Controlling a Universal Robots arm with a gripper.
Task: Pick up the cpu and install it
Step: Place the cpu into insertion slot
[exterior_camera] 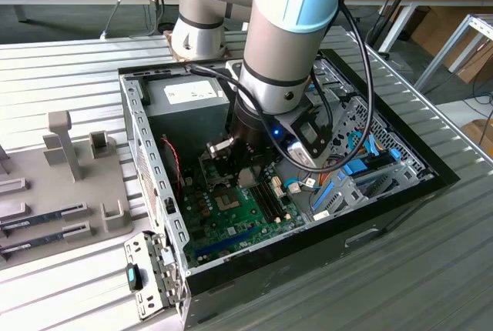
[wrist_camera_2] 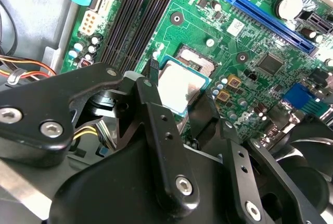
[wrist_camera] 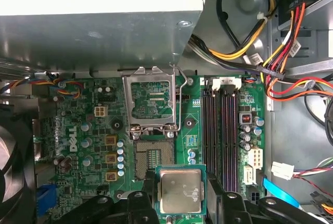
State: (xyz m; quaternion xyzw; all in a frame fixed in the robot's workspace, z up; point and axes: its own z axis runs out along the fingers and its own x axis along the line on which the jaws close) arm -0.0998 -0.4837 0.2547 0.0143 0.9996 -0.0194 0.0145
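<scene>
The cpu (wrist_camera: pixel 180 190) is a small silver-grey square with a green rim, held flat between my black fingers (wrist_camera: pixel 148 195). My gripper (wrist_camera: pixel 180 182) is shut on it by two opposite edges. It hangs just above the green motherboard (wrist_camera: pixel 86 130), beside the uncovered socket (wrist_camera: pixel 151 156), whose metal load plate (wrist_camera: pixel 151 101) stands raised. In the second wrist view the cpu (wrist_camera_2: pixel 179 86) overlaps one corner of the socket (wrist_camera_2: pixel 197 60), with my gripper (wrist_camera_2: pixel 179 92) around it. In the exterior view my gripper (exterior_camera: pixel 239 171) reaches down into the open computer case (exterior_camera: pixel 146 154).
The grey power-supply box (exterior_camera: pixel 189 96) sits close behind the socket. Black memory slots (wrist_camera: pixel 221 130) run alongside it, and bundled coloured cables (wrist_camera: pixel 281 41) hang nearby. A fan (wrist_camera: pixel 10 172) lies at the board's edge. Outside the case, a grey tray (exterior_camera: pixel 46 185) holds memory sticks.
</scene>
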